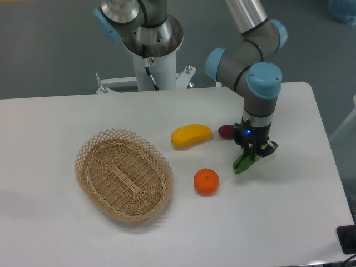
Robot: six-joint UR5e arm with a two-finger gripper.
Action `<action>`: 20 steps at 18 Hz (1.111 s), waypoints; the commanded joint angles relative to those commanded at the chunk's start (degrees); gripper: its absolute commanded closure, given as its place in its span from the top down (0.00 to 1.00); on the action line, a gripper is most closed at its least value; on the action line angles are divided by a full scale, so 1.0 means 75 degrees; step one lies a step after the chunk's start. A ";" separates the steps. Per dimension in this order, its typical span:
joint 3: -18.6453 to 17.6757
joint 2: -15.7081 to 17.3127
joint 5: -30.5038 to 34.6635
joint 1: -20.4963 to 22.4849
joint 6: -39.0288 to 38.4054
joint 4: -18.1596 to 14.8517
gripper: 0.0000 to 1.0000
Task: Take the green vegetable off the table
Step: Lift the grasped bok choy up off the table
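From my feed, left to right: woven wicker basket [123,176] sits on the white table [50,128], left of centre. Yellow fruit [191,136] lies right of the basket's upper edge; orange round fruit [206,182] sits below it, apart from both. A bit of purple-red sweet potato [225,131] shows beside the arm's wrist, mostly hidden behind it. Gripper [251,157] points down, fingers clamped on the green vegetable [243,163]; the leafy end sticks out down-left of the fingers. I can't tell if it clears the table.
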 joint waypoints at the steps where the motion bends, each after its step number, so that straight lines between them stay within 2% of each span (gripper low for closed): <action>1: 0.0245 0.0047 -0.0186 -0.0012 -0.0023 -0.0374 0.36; 4: 0.1077 0.0340 -0.0913 -0.0035 -0.0326 -0.1523 0.37; 7: 0.1641 0.0376 -0.1453 -0.0093 -0.0995 -0.2029 0.37; 9: 0.1759 0.0434 -0.1605 -0.0152 -0.1136 -0.2100 0.37; 11: 0.1853 0.0726 -0.1863 -0.0258 -0.1405 -0.2112 0.36; 13: 0.1783 0.0762 -0.2179 -0.0246 -0.1675 -0.2089 0.36; 20: 0.1841 0.0821 -0.2227 -0.0187 -0.1734 -0.2065 0.36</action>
